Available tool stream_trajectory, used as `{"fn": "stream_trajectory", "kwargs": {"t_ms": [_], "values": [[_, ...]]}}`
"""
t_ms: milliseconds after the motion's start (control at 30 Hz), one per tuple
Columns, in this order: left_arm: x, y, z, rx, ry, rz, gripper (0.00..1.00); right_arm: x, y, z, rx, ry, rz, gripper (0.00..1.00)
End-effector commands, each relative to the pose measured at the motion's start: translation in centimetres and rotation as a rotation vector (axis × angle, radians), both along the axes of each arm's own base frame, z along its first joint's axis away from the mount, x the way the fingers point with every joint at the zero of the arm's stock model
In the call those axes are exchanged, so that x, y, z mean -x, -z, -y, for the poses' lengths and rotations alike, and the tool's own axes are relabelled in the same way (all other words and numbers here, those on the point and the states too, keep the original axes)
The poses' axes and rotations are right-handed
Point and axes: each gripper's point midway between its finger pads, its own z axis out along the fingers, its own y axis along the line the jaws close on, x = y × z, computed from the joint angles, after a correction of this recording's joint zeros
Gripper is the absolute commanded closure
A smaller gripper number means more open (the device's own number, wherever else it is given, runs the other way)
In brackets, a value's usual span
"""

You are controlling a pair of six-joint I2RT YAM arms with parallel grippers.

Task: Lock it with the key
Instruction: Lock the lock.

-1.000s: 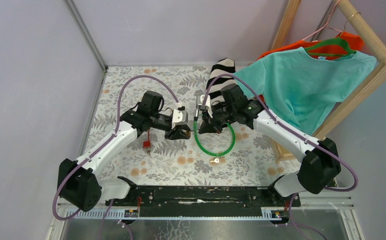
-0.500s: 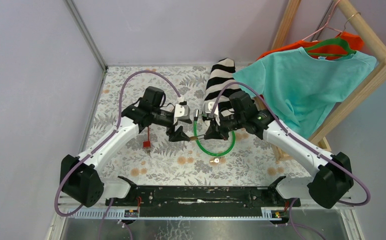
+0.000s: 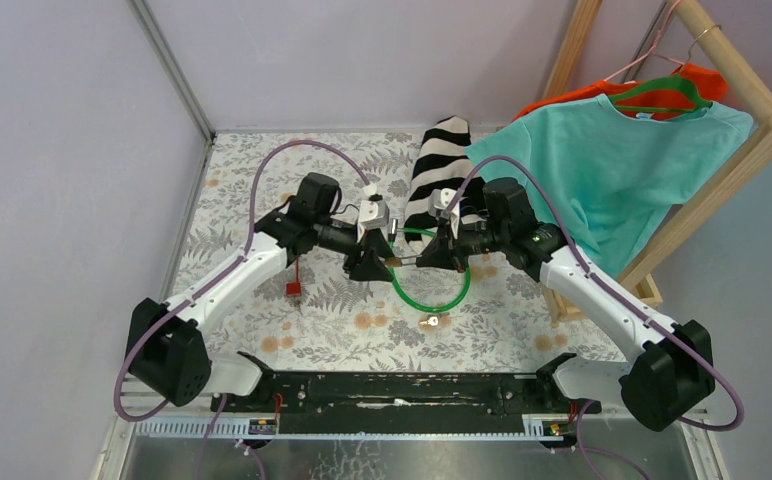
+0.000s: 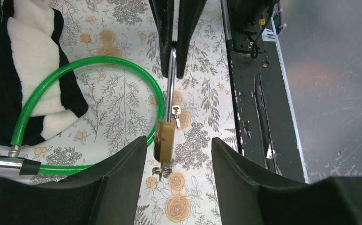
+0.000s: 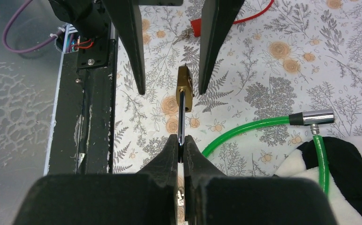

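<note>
Partway, by my read: lock is lifted and presented, the key turn is not done. My right claw (image 5: 180, 139) is pinched tight on the thin polished steel shackle (image 4: 170, 79) of the small rectangular brass padlock (image 4: 164, 140), holding it in the air off the floral-print table cover (image 5: 273, 84). My left claw (image 4: 178, 140) is spread open, one matte black finger each side of the brass body, touching neither face. A small wire ring (image 4: 162, 170) hangs at the keyhole end, nearest my left claw; can't tell if a key is seated there. A loose small silver key (image 4: 176, 111) lies flat on the cover below the shackle. Left to do, I judge: pinch the key, turn, confirm shackle is home; can't tell if it's latched. The glossy green plastic-coated cable loop (image 4: 90, 61) with chrome ferrule (image 5: 310, 117) lies beside my right claw, partly on a soft black-and-white striped fleece (image 4: 29, 56).
</note>
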Motion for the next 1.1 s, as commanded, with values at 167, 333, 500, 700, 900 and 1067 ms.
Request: {"fn": "stream_trajectory", "kwargs": {"t_ms": [167,333,500,700,900,1067], "values": [[-0.8,0.3,1.6,0.005,-0.02,-0.017,0.51,0.2,-2.6,0.0,-0.088,-0.022,0.035,1.0],[-0.8,0.7,1.5,0.0,-0.018,-0.004,0.64,0.1,-2.5,0.3,-0.091,-0.017,0.033,1.0],[-1.1,0.7,1.7,0.002,-0.027,-0.003,0.78,0.2,-2.3,0.2,-0.094,-0.029,0.019,1.0],[-1.2,1.0,2.2,-0.014,-0.024,0.028,0.97,0.3,-2.3,-0.1,-0.106,-0.035,-0.008,1.0],[-1.5,1.1,3.1,-0.038,-0.037,0.037,1.0,0.3,-2.0,-0.4,-0.117,-0.044,-0.049,1.0],[-1.3,0.9,3.7,-0.02,-0.03,0.019,1.0,0.5,-1.7,-0.5,-0.125,-0.058,-0.063,1.0]]}}
